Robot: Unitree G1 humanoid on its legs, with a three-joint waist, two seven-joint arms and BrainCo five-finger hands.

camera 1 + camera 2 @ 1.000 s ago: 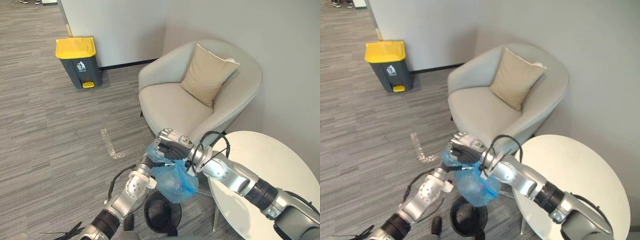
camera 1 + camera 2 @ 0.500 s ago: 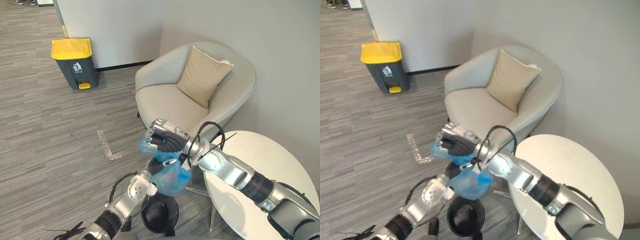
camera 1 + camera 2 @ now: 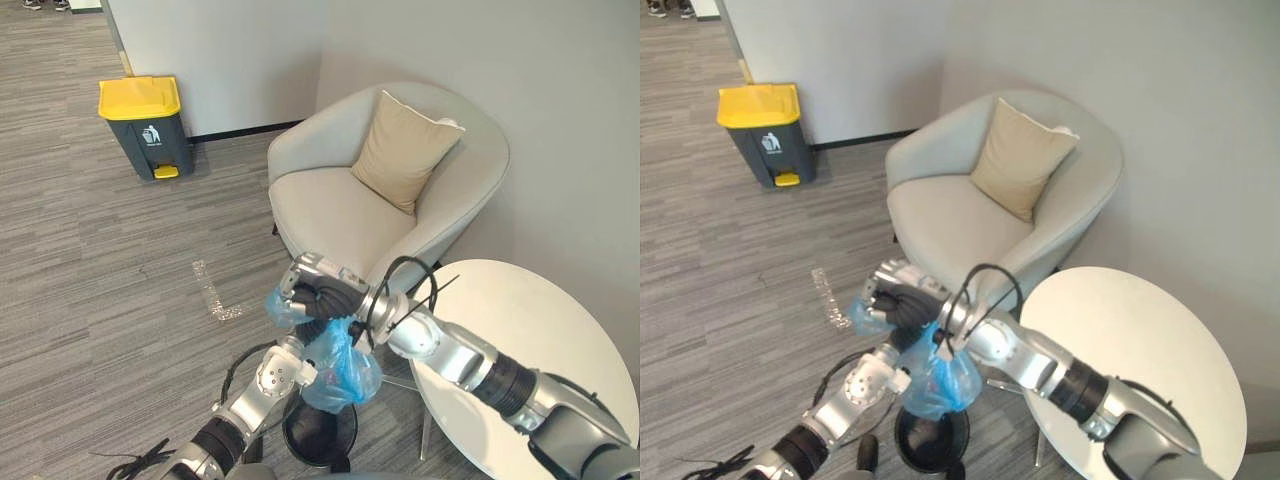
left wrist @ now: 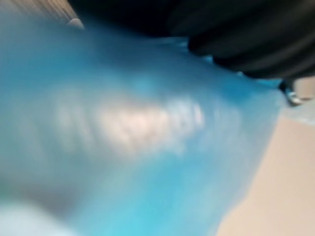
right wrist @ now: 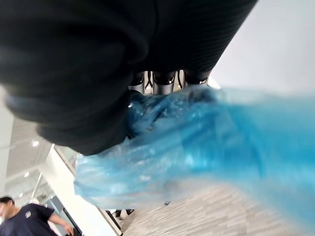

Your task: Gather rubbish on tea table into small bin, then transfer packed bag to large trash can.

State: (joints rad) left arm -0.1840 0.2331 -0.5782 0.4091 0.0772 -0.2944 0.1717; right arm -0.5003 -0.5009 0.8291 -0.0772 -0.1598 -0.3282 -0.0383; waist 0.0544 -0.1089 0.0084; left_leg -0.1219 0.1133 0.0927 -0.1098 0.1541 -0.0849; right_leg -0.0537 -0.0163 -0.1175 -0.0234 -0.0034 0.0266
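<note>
A blue plastic bag (image 3: 345, 368) of rubbish hangs in the air just above the small black bin (image 3: 318, 438) on the floor. My right hand (image 3: 318, 292) is shut on the bag's gathered neck; the right wrist view shows the crumpled blue plastic (image 5: 197, 147) running out from under its curled fingers. My left hand (image 3: 290, 372) comes up from below and is curled round the bag's neck just under the right hand, with blue plastic (image 4: 147, 147) pressed close in the left wrist view. The large grey trash can with a yellow lid (image 3: 140, 122) stands by the far wall.
A round white tea table (image 3: 540, 330) is at the right, next to the small bin. A beige armchair (image 3: 330, 210) with a tan cushion (image 3: 405, 150) stands behind the bag. Open grey floor (image 3: 120, 260) lies between here and the large can. A person (image 5: 19, 216) shows in the right wrist view.
My left hand has gone from open to curled round the bag's neck. The right hand has shifted the bag slightly left and higher. The camera has turned a little.
</note>
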